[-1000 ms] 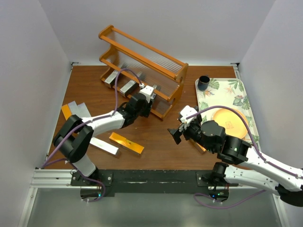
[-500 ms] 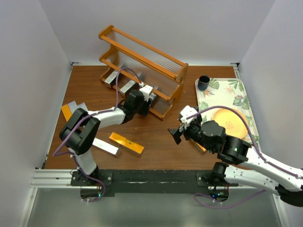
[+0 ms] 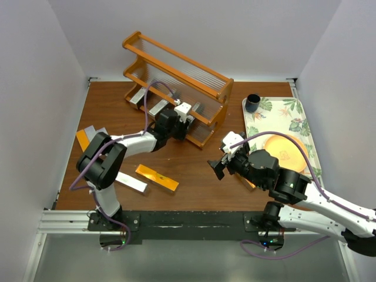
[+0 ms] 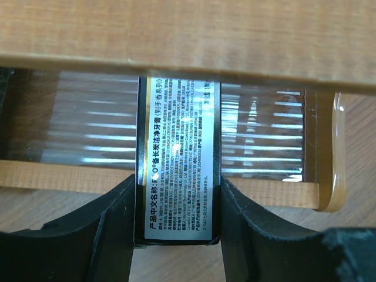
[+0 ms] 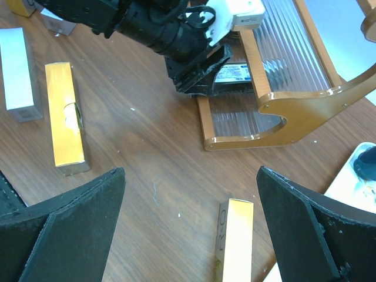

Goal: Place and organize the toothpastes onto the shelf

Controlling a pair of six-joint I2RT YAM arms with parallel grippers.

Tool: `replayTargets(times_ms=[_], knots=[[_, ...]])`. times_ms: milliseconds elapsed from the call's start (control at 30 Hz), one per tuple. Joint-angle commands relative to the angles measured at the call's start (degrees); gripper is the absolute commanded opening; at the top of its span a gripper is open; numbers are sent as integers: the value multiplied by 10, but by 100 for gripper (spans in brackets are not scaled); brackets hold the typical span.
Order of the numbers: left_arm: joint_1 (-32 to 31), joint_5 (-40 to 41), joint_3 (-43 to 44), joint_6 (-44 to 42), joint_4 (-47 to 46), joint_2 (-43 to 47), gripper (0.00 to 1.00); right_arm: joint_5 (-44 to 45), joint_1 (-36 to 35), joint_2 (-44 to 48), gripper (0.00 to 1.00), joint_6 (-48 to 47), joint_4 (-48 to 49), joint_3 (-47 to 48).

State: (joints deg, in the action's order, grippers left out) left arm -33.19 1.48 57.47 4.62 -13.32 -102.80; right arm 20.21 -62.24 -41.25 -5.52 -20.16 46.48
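Gripping silver toothpaste carton (image 4: 178, 147) by near end, left gripper (image 4: 176, 189) clamped; carton's far end lies on shelf (image 4: 176, 29) bottom tier, lengthwise to slot in. Right gripper (image 5: 191, 176) spread wide, empty, over loose orange carton (image 5: 235, 238).

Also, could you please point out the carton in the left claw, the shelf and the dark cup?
held carton (image 4: 176, 194), left wrist view, on its printed face.
shelf (image 3: 224, 97), top external view, on its right end panel.
dark cup (image 3: 252, 103), top external view, on its side.
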Motion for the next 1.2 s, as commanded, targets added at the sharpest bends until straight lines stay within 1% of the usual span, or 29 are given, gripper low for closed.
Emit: replayTargets(times_ms=[0,267,400,533,667,733,767,800,833,933,1000,1067,1133,1167], knots=[[8,-12,37,-19,-57,-11,43,-2,-2,-1,99,6,9,-2],[10,-27,43,-23,-56,-30,48,-2,-2,-3,99,7,9,-2],[10,-28,41,-22,-58,-30,55,-3,-2,-3,99,7,8,-2],[11,-29,41,-17,-62,-33,58,-3,-1,-2,99,7,7,-2],[12,-29,39,-18,-62,-30,71,-3,-1,-2,99,7,7,-1],[11,-24,36,-18,-62,-24,76,-3,-2,-1,99,7,7,-1],[11,-20,33,-17,-63,-21,80,-3,-2,-2,98,7,7,-1],[11,-17,30,-16,-66,-14,83,-3,-2,-1,98,7,7,-1],[11,-17,26,-15,-66,-10,89,-3,-2,-2,98,7,6,-1],[11,-17,8,-7,-65,15,97,-3,-2,-1,98,7,3,1],[11,-17,-3,2,-60,45,99,-3,-2,1,98,7,2,2],[11,1,-20,10,-53,86,100,-3,-1,3,98,7,2,2],[11,15,-29,30,-24,113,100,-2,-2,3,98,7,3,2],[11,19,-32,36,-12,140,100,-3,-2,3,99,7,2,2]])
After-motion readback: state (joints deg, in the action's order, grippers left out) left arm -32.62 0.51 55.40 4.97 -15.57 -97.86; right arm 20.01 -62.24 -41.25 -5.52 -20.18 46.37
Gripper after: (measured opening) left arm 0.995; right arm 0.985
